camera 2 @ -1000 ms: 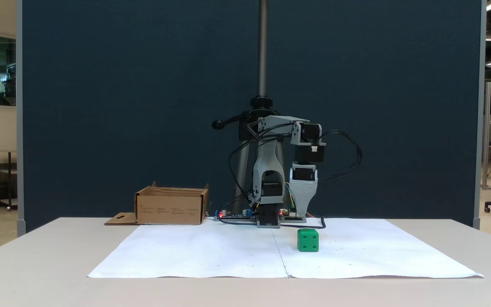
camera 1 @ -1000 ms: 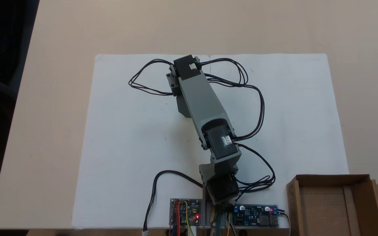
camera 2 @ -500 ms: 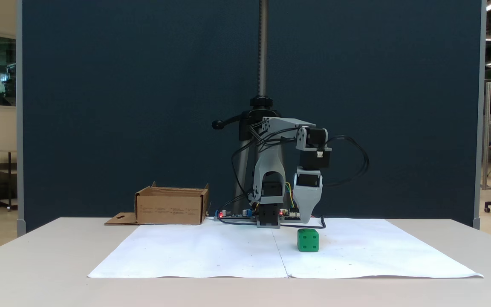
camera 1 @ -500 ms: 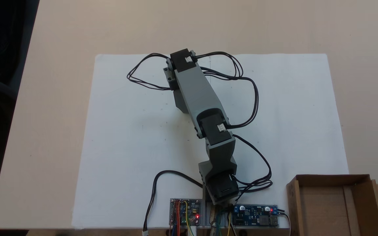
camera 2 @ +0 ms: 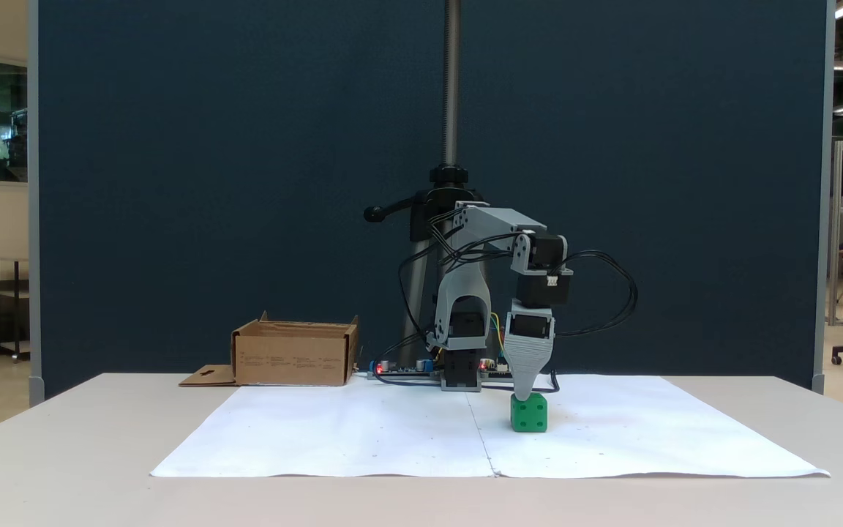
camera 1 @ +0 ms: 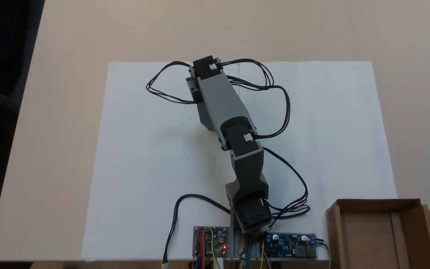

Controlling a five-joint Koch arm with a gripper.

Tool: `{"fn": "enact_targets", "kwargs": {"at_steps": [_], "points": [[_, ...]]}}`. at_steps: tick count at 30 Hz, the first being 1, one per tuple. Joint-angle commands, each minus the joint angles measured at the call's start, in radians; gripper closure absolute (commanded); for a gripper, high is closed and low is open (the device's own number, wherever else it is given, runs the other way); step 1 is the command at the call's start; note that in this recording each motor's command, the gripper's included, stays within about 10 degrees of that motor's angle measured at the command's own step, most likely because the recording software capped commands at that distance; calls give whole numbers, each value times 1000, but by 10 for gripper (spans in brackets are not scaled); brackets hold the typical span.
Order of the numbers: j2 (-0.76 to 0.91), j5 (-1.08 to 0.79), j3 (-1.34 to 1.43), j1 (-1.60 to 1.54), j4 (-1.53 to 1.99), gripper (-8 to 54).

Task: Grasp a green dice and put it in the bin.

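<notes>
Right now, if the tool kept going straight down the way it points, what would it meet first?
Most likely the green dice: the tool points down with its tip right at the top face. Depth alignment is unclear.

Arm folded forward, wrist vertical, tool [camera 2: 526, 396] tip-down near the table, opening indiscernible

Beige table [camera 2: 63, 439] under white paper [camera 2: 363, 432]
</notes>
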Motion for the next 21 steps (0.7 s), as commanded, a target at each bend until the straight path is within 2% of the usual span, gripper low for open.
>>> {"fn": "enact_targets", "kwargs": {"at_steps": [1, 21], "points": [[14, 74, -31, -5, -15, 12], [-41, 72, -29, -11, -72, 13]]}}
